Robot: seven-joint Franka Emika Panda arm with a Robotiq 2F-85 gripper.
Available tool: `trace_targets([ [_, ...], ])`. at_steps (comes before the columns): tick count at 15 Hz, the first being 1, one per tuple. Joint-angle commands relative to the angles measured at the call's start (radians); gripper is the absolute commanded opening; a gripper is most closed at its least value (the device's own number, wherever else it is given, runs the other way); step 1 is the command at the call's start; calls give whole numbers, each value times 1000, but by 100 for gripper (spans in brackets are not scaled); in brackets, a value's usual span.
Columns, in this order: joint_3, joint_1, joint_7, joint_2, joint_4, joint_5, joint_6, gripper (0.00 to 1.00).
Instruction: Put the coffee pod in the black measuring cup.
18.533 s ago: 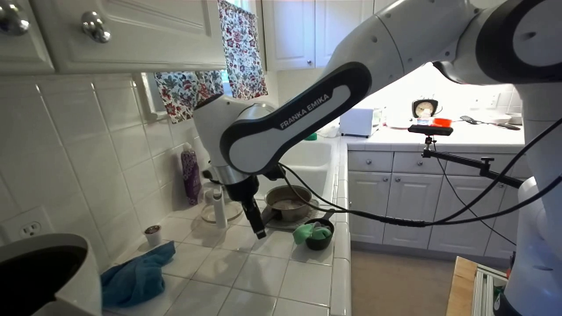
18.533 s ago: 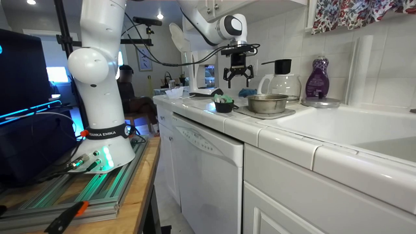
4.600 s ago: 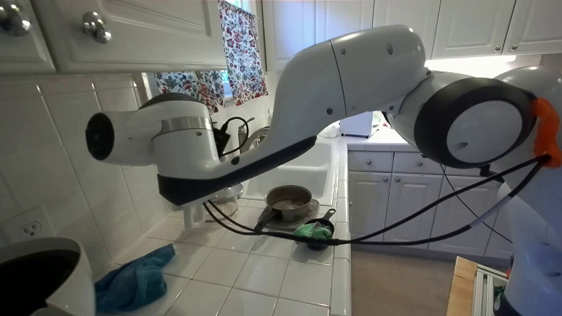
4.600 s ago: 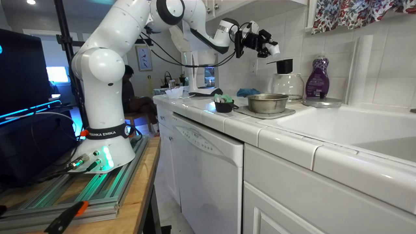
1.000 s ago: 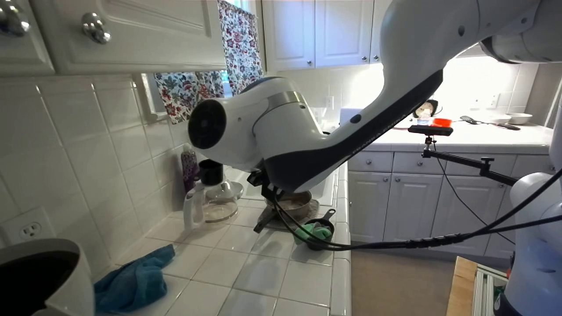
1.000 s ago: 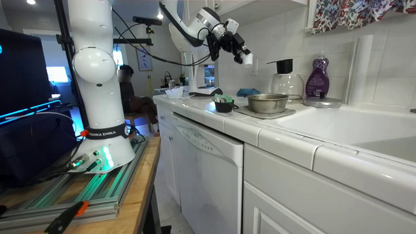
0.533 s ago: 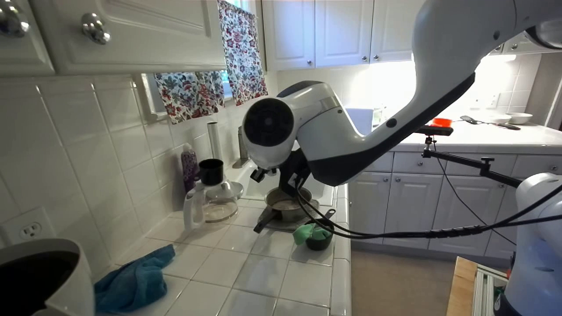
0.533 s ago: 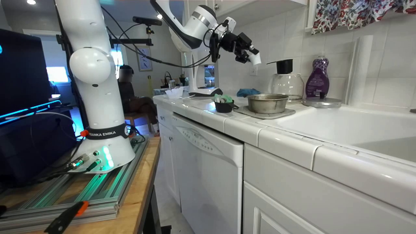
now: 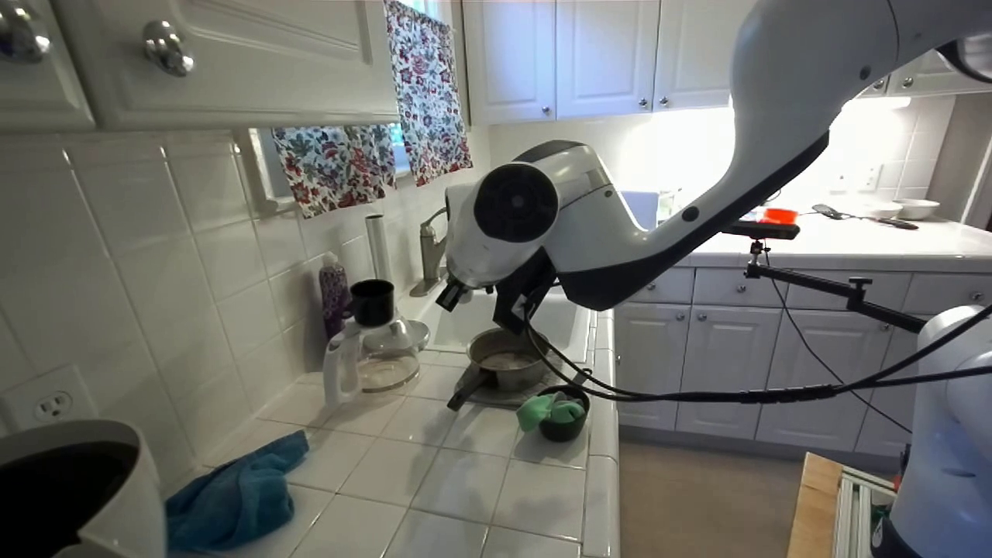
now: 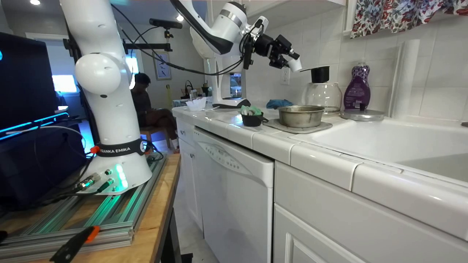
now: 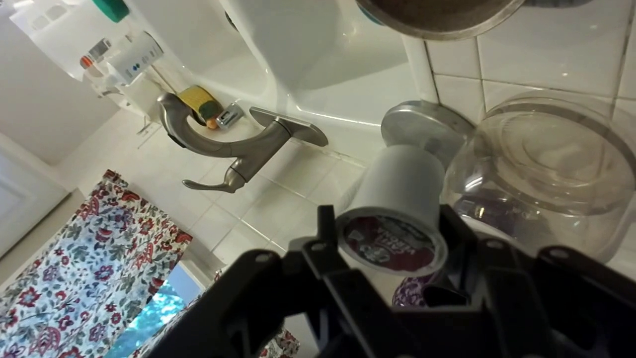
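While the gripper [image 11: 387, 220] clasps the coffee pod [image 11: 403, 181], the black cup [image 10: 320, 75] tops the carafe [image 10: 322, 95].

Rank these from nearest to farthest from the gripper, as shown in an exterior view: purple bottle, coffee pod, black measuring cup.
1. Coffee pod: held in the gripper.
2. Black measuring cup: picture-right, on top of the glass carafe.
3. Purple bottle: farther picture-right, past the carafe.
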Motion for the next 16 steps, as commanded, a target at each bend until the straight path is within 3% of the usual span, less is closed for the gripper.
trace_targets([
  [1, 7, -7, -3, 0, 1, 3, 0, 26],
  [8, 5, -15, 54, 93, 117, -88, 83, 26],
  [16, -34, -47, 267, 102, 145, -249, 237, 26],
])
